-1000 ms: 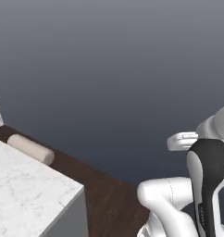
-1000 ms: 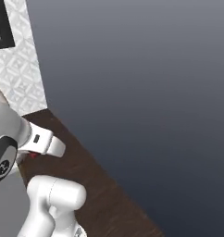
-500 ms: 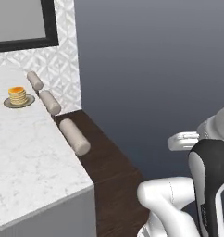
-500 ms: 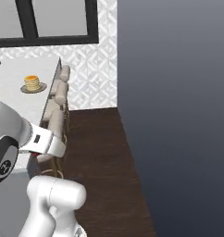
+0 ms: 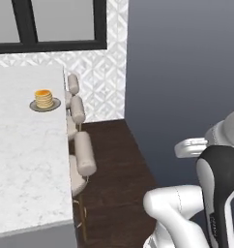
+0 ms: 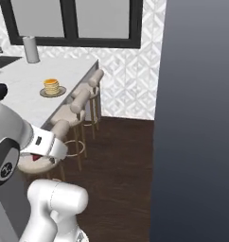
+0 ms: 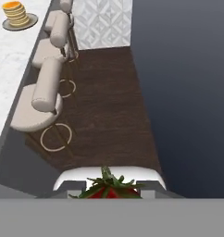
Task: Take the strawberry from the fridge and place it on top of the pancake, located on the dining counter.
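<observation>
Resting on its grey plate, the pancake (image 5: 43,98) sits far along the dining counter (image 5: 22,164) at our left, beside beige stools (image 7: 40,99). To the right, our gripper (image 7: 109,187) pinches the strawberry (image 7: 109,190) above the dark wood floor (image 7: 109,92).

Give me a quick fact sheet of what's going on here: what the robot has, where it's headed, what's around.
holding: strawberry, red with green leaves, between the gripper fingers
gripper: shut on the strawberry, over dark wood floor
target: pancake stack on a grey plate
target location: counter, white marble, near its far end
pancake top: bare, nothing on it yet
beside counter: beige stools in a row along its side
behind: patterned wall with a dark-framed window
also on counter: grey cylinder by the wall
</observation>
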